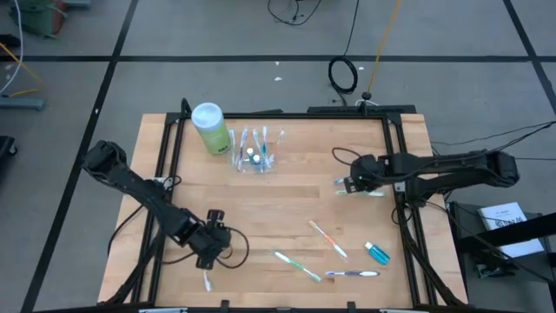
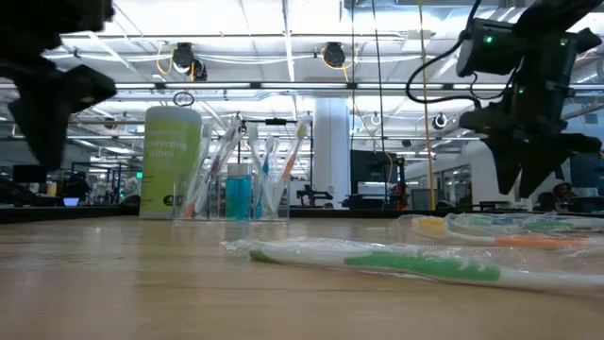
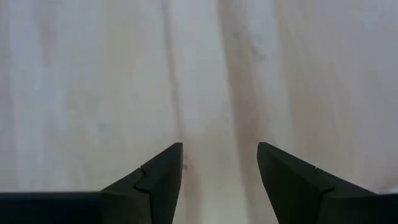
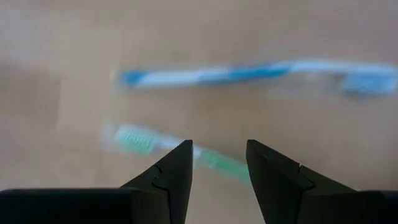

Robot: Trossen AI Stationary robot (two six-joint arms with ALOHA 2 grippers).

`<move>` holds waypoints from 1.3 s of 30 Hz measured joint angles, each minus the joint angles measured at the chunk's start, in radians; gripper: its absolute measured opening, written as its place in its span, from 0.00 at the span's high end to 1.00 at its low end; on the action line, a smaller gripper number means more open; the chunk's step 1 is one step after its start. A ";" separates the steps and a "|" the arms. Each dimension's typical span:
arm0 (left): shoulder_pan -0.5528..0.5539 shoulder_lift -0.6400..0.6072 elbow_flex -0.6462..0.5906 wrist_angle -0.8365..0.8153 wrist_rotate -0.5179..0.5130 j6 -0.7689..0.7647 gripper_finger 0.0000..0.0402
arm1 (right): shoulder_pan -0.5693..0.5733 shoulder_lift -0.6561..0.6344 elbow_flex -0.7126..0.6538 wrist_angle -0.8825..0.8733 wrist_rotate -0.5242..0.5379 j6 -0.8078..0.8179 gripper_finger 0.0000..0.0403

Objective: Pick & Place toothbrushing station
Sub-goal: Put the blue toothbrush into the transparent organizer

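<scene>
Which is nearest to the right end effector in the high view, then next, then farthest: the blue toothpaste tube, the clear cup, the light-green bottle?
From the right end effector:
1. Blue toothpaste tube, front right of table.
2. Clear cup, back centre.
3. Light-green bottle, back left.

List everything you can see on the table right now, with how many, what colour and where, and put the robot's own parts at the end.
Table: one, light wood, dark frame rails along its sides.
Clear cup: one, back centre, holding several toothbrushes and a blue tube.
Light-green bottle: one, white cap, just left of the cup.
Orange toothbrush: one, white and orange, front right of centre.
Green toothbrush: one, white and green, front centre.
Blue toothbrush: one, front right, beside the green one's end.
Toothpaste tube: one, blue, front right.
Toothbrushes under the right tool: two, one blue, one green.
Left tool: open, front left, over bare wood.
Right tool: open, right of centre.
</scene>
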 joint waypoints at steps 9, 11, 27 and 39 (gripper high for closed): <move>0.059 0.000 0.000 0.001 -0.017 -0.010 0.47 | -0.246 -0.005 -0.046 0.068 -0.145 0.022 0.65; 0.059 0.000 0.000 0.001 -0.018 -0.010 0.47 | -0.284 -0.005 -0.077 0.106 -0.150 0.071 0.65; 0.059 0.000 0.000 0.001 -0.017 -0.010 0.47 | -0.512 -0.008 -0.311 0.509 -0.255 0.225 0.65; 0.057 0.000 0.000 0.000 -0.007 -0.014 0.47 | -0.591 -0.007 -0.406 0.731 -0.332 0.006 0.85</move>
